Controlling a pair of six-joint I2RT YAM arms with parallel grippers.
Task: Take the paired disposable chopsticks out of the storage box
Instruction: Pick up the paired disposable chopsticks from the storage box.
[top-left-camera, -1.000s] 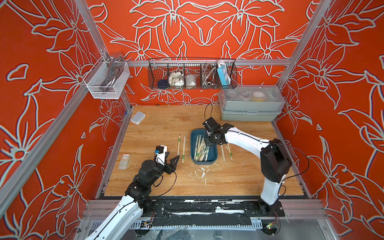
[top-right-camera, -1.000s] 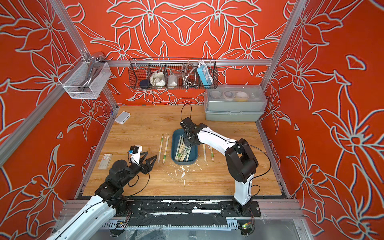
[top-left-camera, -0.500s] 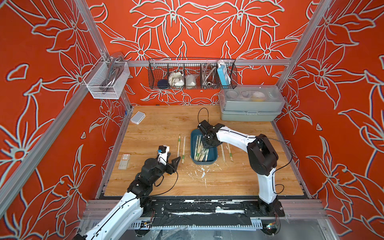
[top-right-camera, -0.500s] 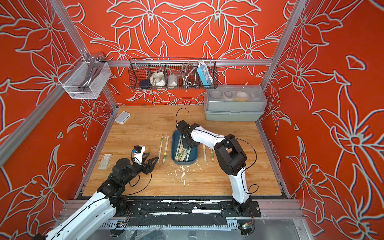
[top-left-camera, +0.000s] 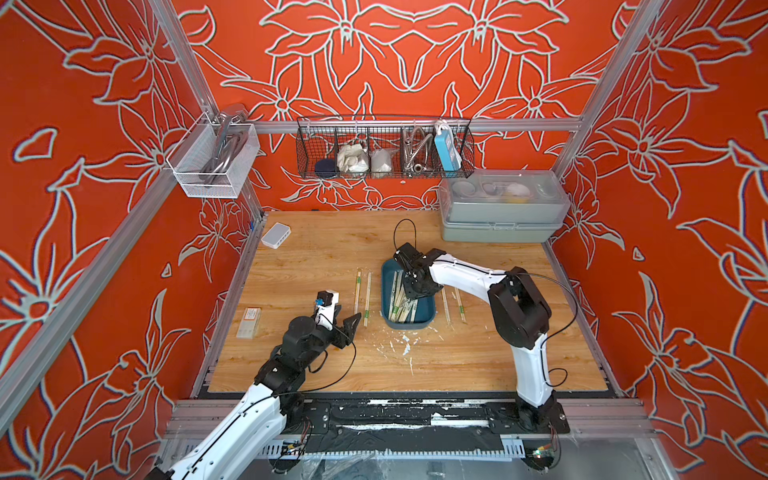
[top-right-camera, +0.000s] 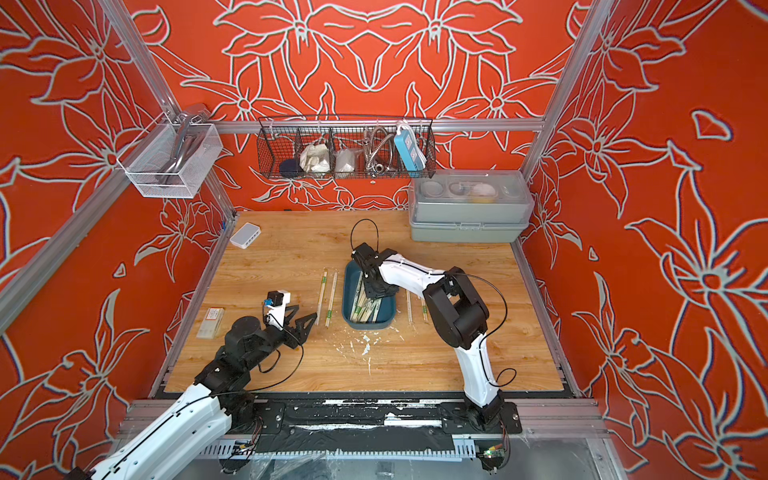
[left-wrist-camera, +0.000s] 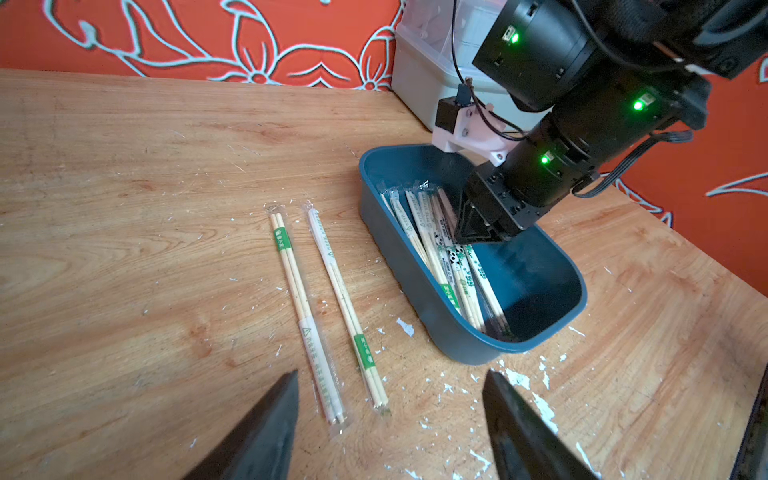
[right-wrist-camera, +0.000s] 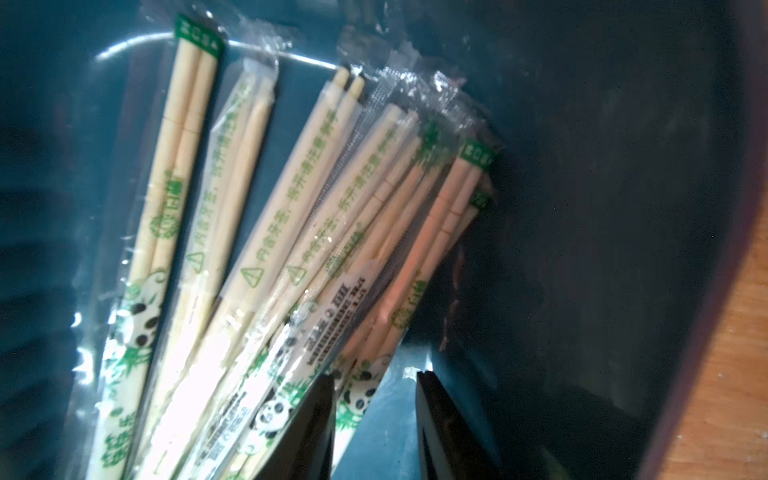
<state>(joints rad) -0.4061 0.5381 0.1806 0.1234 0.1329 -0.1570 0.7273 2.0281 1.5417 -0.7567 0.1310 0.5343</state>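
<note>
1. In both top views a wooden tabletop (top-left-camera: 324, 249) floors an orange, flower-patterned booth. With the back wall as 12 o'clock, the storage box (top-left-camera: 407, 325) sits near centre. The paired disposable chopsticks (top-left-camera: 400, 309) are heaped inside it along its 9 o'clock wall.
2. Two sleeved pairs (top-left-camera: 367, 299) lie on the wood just at the box's 9 o'clock, and two further pairs (top-left-camera: 459, 305) at its 3 o'clock. A grey-green lidded case (top-left-camera: 498, 226) fills the 1 o'clock corner. Bare wood runs from 11 to 12 and along the 6 o'clock edge, past white flecks (top-left-camera: 405, 345).
3. The right gripper (top-left-camera: 415, 296) dips into the box. The left gripper (top-left-camera: 347, 318) hovers at the box's 8 o'clock.
4. Left wrist view: the left jaws stand wide apart above the wood, framing the near ends of two pairs without touching them.
5. Right wrist view: the fingers (right-wrist-camera: 307, 432) stand partly apart, with one panda-printed sleeve end (right-wrist-camera: 357, 399) between them, unclamped. Dark box floor lies bare beside the heap.
</note>
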